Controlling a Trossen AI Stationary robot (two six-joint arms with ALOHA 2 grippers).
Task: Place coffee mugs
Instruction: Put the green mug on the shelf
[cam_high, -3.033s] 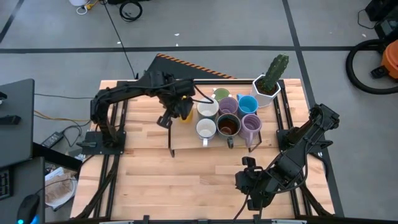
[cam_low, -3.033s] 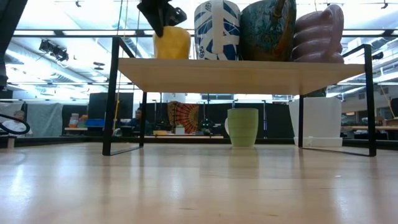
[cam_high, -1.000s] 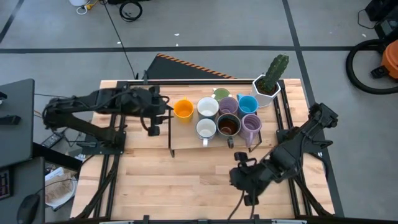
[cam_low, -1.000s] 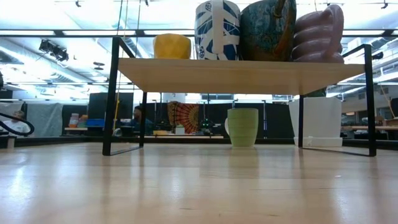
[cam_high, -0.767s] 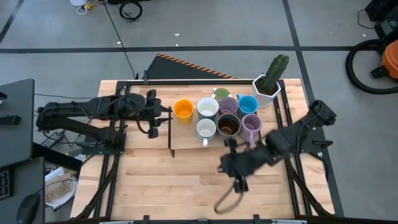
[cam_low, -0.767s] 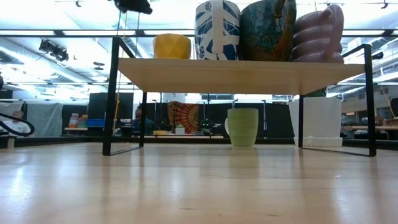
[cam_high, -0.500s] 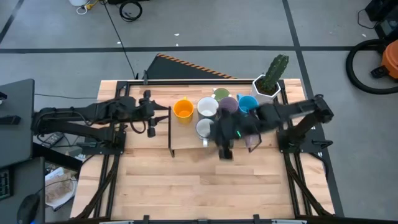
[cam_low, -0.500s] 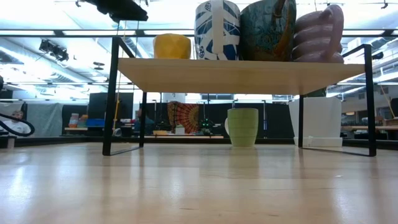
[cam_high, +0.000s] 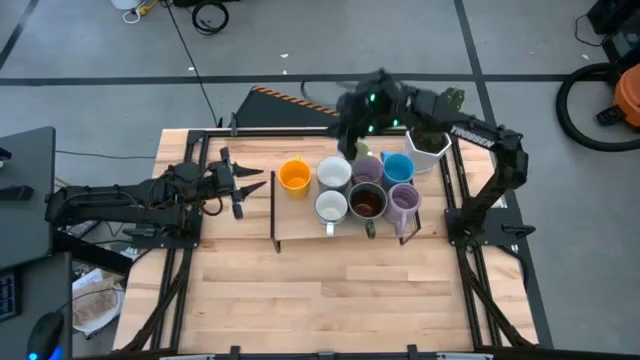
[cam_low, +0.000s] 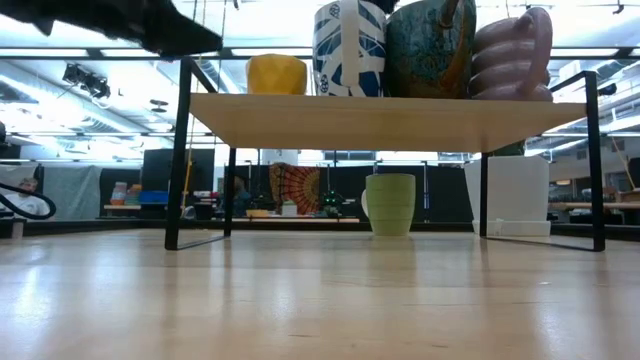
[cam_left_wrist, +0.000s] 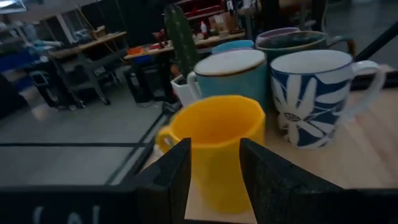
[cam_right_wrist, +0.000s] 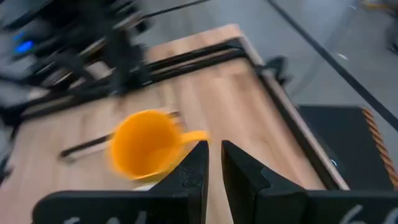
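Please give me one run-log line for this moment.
orange mug: on shelf, released | left claw: open, empty, beside shelf | right claw: open, empty, above table's far edge | green mug: on table behind shelf

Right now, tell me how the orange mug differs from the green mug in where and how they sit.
The orange mug stands on top of the raised wooden shelf, at its left end; the green mug stands lower, on the table behind that shelf. The orange mug has open shelf around it and is fully exposed from above; the green mug is mostly hidden there by the right hand. Both stand upright.
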